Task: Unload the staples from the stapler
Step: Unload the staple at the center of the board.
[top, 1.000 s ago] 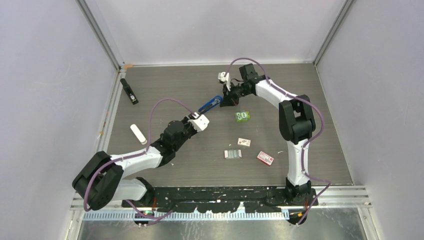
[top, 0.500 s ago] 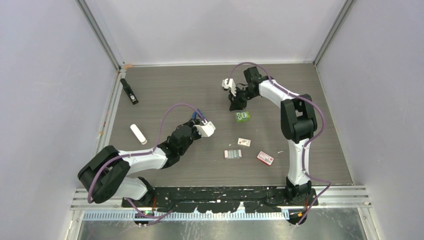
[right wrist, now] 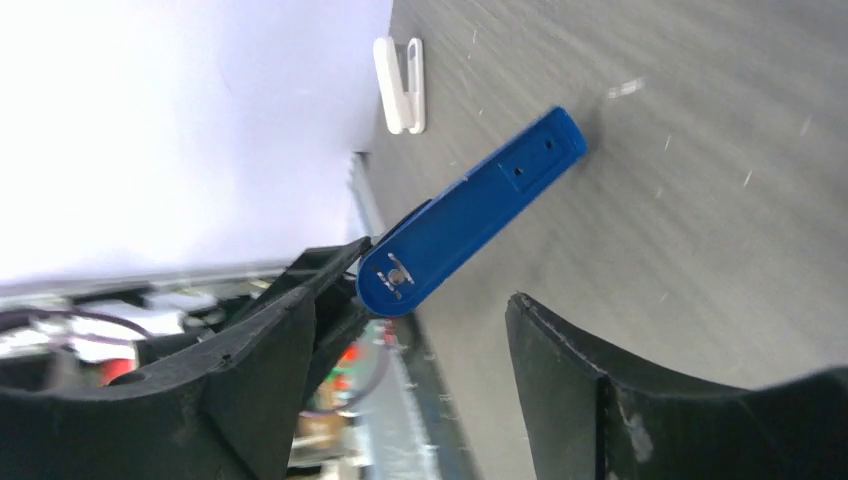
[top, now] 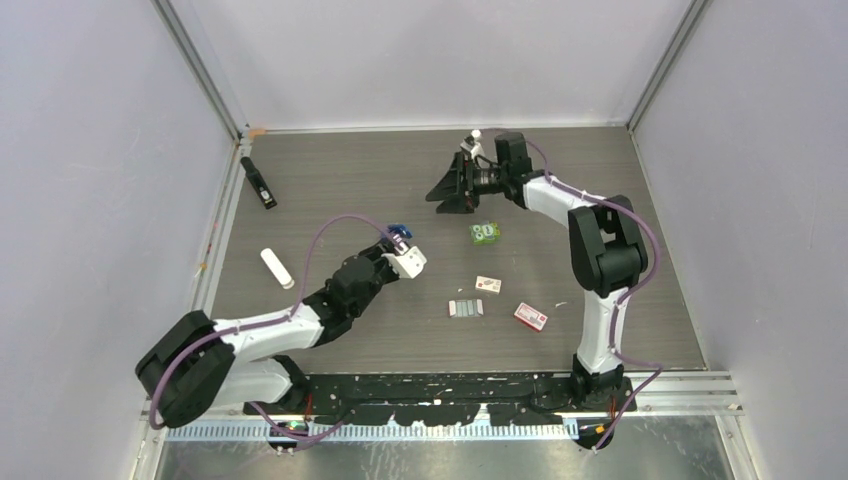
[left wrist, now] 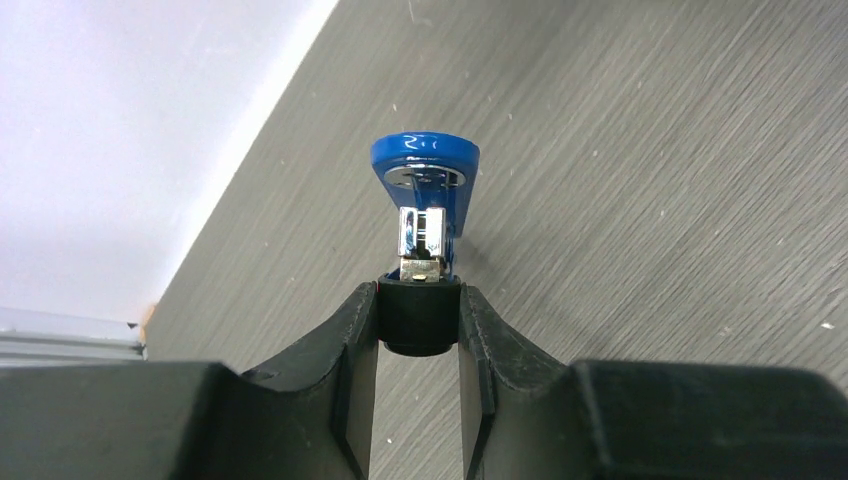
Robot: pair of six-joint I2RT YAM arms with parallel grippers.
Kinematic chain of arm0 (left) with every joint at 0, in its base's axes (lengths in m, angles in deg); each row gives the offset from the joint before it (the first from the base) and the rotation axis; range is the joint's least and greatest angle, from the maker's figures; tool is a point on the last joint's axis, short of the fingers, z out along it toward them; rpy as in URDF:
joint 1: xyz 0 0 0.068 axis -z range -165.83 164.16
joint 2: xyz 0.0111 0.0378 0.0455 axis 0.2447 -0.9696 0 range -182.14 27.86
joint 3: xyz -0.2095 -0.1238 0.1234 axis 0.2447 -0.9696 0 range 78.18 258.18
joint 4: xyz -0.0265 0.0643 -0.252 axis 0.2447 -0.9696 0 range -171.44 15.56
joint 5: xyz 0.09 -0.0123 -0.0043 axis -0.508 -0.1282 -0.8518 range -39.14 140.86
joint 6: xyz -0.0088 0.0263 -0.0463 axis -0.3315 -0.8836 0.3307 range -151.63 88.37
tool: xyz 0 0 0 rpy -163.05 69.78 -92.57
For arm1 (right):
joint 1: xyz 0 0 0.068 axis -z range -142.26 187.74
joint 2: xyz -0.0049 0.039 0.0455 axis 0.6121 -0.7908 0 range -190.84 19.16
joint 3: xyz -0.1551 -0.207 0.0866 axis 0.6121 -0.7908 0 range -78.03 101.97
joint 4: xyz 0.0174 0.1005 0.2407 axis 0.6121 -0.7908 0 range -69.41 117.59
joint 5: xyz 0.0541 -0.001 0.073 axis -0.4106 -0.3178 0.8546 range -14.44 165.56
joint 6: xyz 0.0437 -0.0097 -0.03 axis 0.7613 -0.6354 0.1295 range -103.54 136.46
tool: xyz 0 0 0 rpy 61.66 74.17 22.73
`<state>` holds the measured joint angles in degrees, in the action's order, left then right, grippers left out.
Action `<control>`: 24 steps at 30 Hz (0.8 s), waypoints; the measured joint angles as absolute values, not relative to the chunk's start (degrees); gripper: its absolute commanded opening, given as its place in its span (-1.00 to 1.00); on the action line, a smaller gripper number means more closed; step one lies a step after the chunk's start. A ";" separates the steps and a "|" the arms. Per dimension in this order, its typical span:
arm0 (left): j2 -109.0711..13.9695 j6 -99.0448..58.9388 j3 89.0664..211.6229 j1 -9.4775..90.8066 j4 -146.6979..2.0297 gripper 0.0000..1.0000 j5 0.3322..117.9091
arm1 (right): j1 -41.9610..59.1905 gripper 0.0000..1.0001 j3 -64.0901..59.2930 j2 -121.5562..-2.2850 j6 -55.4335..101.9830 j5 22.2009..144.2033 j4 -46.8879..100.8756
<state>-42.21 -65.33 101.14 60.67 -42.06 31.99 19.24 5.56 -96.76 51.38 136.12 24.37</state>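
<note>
My left gripper [left wrist: 420, 300] is shut on the black rear end of the blue stapler [left wrist: 425, 165], held off the table and seen end-on with its silvery metal channel [left wrist: 422, 232] showing. From above only the blue stapler's tip [top: 397, 229] shows past the left gripper [top: 402, 250]. The right gripper [top: 447, 191] hangs open farther back, with nothing between its fingers. In the right wrist view the blue stapler [right wrist: 470, 210] lies beyond the open right gripper [right wrist: 435, 295], apart from it. Silvery-grey staples [top: 466, 307] lie flat on the table, right of the left gripper.
A green packet [top: 485, 232] lies below the right gripper. Two red-and-white boxes [top: 488, 285] [top: 531, 316] sit near the staples. A black stapler [top: 258, 182] lies at the back left, a white stapler [top: 278, 268] at the left. Walls close the table on three sides.
The right gripper opened, left the blue stapler's tip and rose and turned. The left arm drew the stapler toward the near side and turned it.
</note>
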 measured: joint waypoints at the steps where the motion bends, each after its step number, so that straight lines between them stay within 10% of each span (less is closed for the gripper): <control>1: -41.00 -65.33 100.96 61.04 -42.23 -1.00 32.01 | 19.17 0.54 2.46 -96.17 58.46 135.66 29.04; 24: -31.63 -75.51 100.81 70.28 -49.03 -1.00 30.72 | 10.69 0.86 -12.98 -80.56 84.95 118.02 18.97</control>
<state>-31.63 -75.51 100.81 70.28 -49.03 30.72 10.69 -12.98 -80.56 84.95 118.02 18.97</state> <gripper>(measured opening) 0.297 0.926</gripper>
